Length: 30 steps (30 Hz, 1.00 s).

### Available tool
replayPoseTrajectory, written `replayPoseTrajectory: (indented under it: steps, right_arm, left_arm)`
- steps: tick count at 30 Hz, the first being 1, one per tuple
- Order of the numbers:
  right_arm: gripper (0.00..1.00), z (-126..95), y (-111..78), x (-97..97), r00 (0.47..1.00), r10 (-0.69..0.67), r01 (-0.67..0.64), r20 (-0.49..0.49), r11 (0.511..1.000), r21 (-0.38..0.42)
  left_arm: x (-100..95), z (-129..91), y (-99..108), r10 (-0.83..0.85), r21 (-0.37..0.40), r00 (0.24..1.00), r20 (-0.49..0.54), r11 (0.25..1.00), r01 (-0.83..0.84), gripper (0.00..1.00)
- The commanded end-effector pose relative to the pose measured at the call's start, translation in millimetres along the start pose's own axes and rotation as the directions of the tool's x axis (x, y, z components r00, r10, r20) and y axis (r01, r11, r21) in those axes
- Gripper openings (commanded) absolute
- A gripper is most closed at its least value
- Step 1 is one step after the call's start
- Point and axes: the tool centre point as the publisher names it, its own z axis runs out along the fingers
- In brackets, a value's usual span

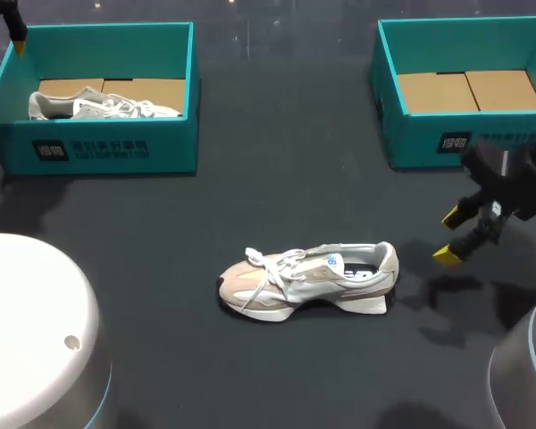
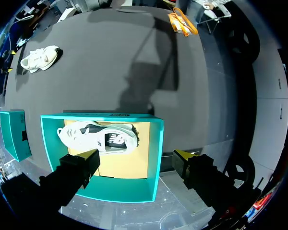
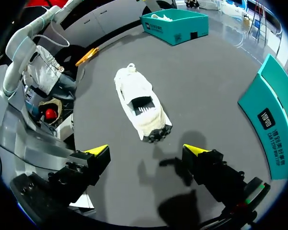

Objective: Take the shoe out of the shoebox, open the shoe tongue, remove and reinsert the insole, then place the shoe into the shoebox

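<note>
A beige and white shoe [image 1: 308, 279] stands on its sole on the dark table, toe to the left, laces loose. Ahead of my right gripper's fingers the shoe [image 3: 141, 108] shows its open top, heel end nearest. My right gripper [image 1: 453, 235] hovers open to the right of the heel, apart from the shoe. A teal shoebox [image 1: 98, 94] at the back left holds a second grey-white shoe [image 1: 98, 105]. My left gripper [image 2: 137, 160] hangs open above that box [image 2: 153, 158], over the shoe in it [image 2: 98, 137]. Another teal shoebox [image 1: 464, 89] at the back right holds no shoe.
The right box [image 3: 273, 120] stands beside my right gripper. Both boxes have brown cardboard floors. A white rounded arm base [image 1: 36, 331] fills the front left corner, and a grey one [image 1: 527, 366] the front right.
</note>
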Motion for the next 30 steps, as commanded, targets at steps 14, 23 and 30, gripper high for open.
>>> replayPoseTrajectory:
  steps: [14, 23, 30]
  right_arm:
    - [1.00, 29.7, -44.4, -25.2, 0.994, -0.108, 0.089, -0.024, 0.908, -0.409]
    - [1.00, 30.5, -49.8, -26.1, 0.990, -0.138, 0.117, -0.019, 0.898, -0.423]
    - [1.00, 35.6, -52.9, -29.8, 0.989, -0.151, 0.133, -0.007, 0.892, -0.431]
  left_arm:
    - [0.6, -0.6, -0.1, 0.001, 0.000, 1.000, -0.001, 1.000, -0.001, 1.00]
    - [0.6, -0.6, -0.1, 0.001, 0.000, 1.000, -0.001, 1.000, -0.001, 1.00]
    - [0.6, -0.6, -0.1, 0.001, 0.000, 1.000, -0.001, 1.000, -0.001, 1.00]
